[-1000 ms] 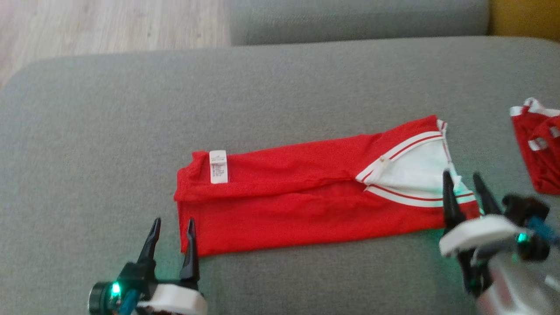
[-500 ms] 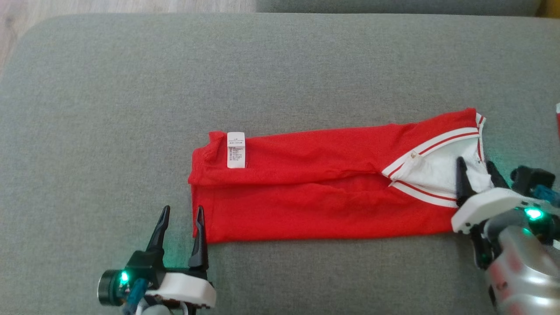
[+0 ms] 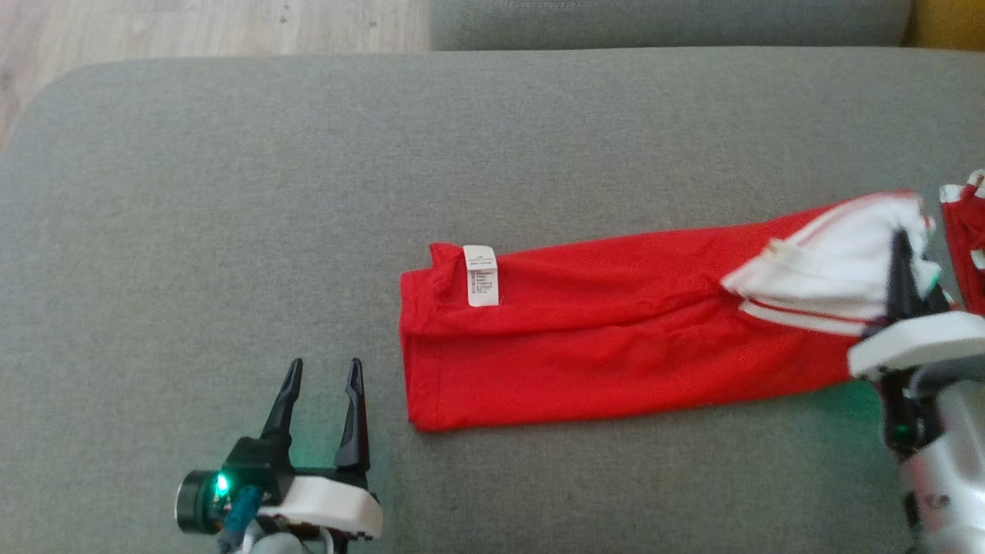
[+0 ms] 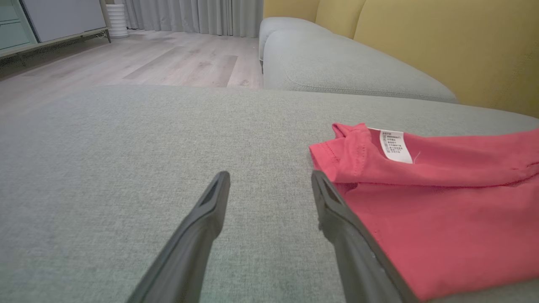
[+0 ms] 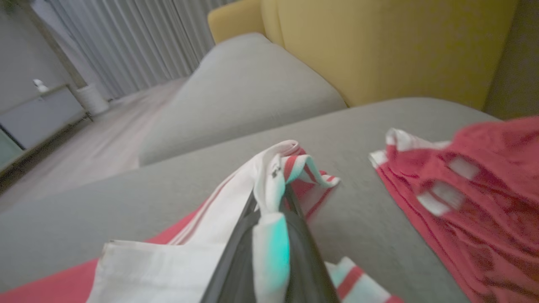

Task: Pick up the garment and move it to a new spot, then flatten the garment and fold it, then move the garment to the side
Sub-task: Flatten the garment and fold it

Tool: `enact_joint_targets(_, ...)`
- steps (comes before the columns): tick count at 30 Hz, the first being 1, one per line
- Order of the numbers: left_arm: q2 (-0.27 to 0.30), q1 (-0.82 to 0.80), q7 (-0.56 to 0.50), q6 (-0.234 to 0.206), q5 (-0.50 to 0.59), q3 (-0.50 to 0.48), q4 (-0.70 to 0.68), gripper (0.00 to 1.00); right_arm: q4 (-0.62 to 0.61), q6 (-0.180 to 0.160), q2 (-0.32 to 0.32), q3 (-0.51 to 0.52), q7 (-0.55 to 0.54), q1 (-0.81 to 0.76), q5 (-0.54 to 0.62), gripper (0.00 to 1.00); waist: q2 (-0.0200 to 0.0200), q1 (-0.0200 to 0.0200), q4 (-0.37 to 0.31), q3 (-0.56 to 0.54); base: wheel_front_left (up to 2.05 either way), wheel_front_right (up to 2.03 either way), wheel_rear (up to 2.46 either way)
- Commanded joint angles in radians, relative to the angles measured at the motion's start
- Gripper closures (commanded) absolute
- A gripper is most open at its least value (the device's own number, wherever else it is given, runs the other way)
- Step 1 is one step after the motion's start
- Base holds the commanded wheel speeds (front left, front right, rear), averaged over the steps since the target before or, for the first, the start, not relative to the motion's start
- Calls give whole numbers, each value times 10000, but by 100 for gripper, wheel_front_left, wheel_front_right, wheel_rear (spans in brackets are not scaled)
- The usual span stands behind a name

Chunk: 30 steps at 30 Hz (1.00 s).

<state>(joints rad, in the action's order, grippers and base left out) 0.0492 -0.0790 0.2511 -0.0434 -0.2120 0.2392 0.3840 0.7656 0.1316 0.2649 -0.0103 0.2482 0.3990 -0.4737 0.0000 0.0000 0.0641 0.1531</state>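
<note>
Tag: one white care tag [image 3: 481, 275] sits on the red garment [image 3: 616, 362], at its end nearest the middle of the grey cushion [image 3: 231, 192]; the print is too small to read.
Right: the right hand [image 3: 899, 242] is at the cushion's right side, clenched on the garment's white striped end, which is lifted and bunched.
Left: the left hand [image 3: 325, 363] hovers low near the cushion's front edge, fingers spread, gripping nothing.
Garment: one folded strip across the cushion's right half.
Other: one second red cloth [image 3: 966, 238] at the cushion's right edge.

Garment [image 3: 616, 354] label [image 3: 481, 275] print illegible
</note>
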Motion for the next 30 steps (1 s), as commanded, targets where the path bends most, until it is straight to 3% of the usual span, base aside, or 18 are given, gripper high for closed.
enact_joint_targets(1,11,-170,107,3,-116,-207,-223,0,-680,-9,-139,-266,131,-103,31,100,0,0,70,-63,0,0,0)
enact_joint_targets(6,11,-14,107,65,-163,-57,-129,0,-2436,-9,-798,-1480,133,-990,-185,100,0,0,491,-241,0,0,0)
enact_joint_targets(12,11,118,107,137,-145,89,0,0,-3258,-9,-1123,-3258,134,-1309,-830,100,0,0,1386,-485,0,0,0)
enact_joint_targets(25,11,643,107,339,-19,105,283,0,-2454,-9,-1581,-5328,135,-342,-1479,100,0,0,3376,-955,0,0,0)
enact_joint_targets(26,11,667,107,356,-15,120,301,0,-2248,-9,-1611,-5395,135,-273,-1506,86,0,0,3471,-973,0,0,0)
enact_joint_targets(27,11,685,107,365,-17,128,312,0,-2060,-9,-1657,-5435,135,-202,-1567,22,0,0,3543,-990,0,0,0)
enact_joint_targets(28,11,700,107,364,-19,128,316,0,-1933,-9,-1703,-5451,135,-130,-1620,0,0,0,3597,-1002,0,0,0)
enact_joint_targets(30,11,726,107,343,-38,100,306,0,-1906,-9,-1758,-5414,135,-15,-1579,0,0,0,3625,-1016,0,0,0)
